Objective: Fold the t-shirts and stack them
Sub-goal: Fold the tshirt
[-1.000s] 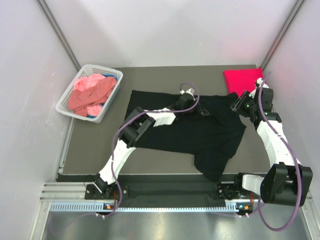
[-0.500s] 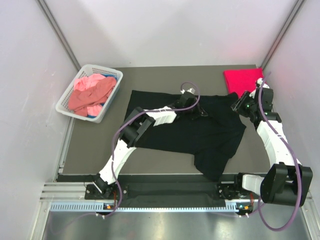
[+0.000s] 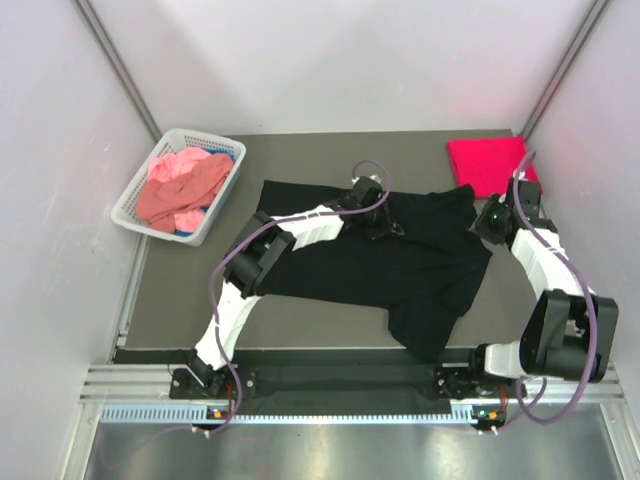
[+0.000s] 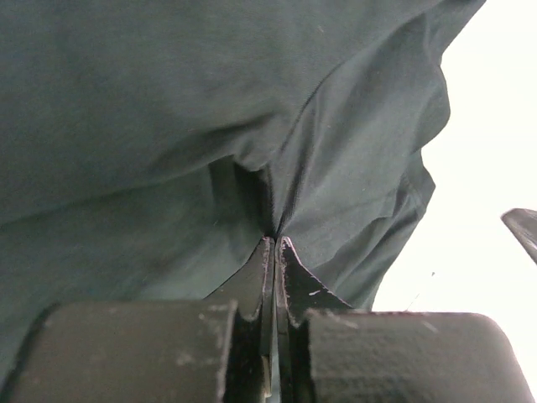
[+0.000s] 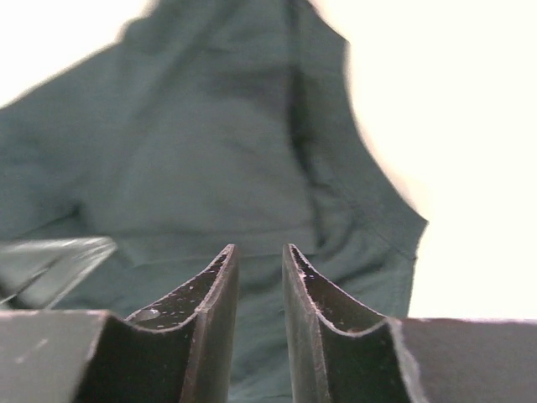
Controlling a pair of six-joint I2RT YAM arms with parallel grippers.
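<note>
Black t-shirt [image 3: 400, 270] lies spread and wrinkled over the middle of the grey surface [image 3: 300, 330], with one corner trailing toward the near edge.

Left arm [image 3: 235, 300] rises from its base at the near left and bends at a dark elbow over the shirt's left side. Its forearm runs rightward and away, putting the wrist above the shirt's far part. Right arm [image 3: 545, 265] climbs from the near-right base along the right edge of the surface. Its wrist is turned inward at the shirt's right sleeve.

White lattice basket [image 3: 135, 215] sits at the far left of the surface, well apart from the black shirt. Pink t-shirts [image 3: 180, 185] are heaped inside it. Red t-shirt [image 3: 487, 163] lies folded flat in the far right corner, just beyond the right wrist.

Left claw [image 3: 392, 230] has its jaws pressed together on a pinch of black cloth. In the wrist view, creases fan out from the tips. Right claw [image 3: 482, 224] has its jaws a narrow gap apart and points at the sleeve. The dark cloth lies beyond the tips, and I cannot tell whether they touch it.
</note>
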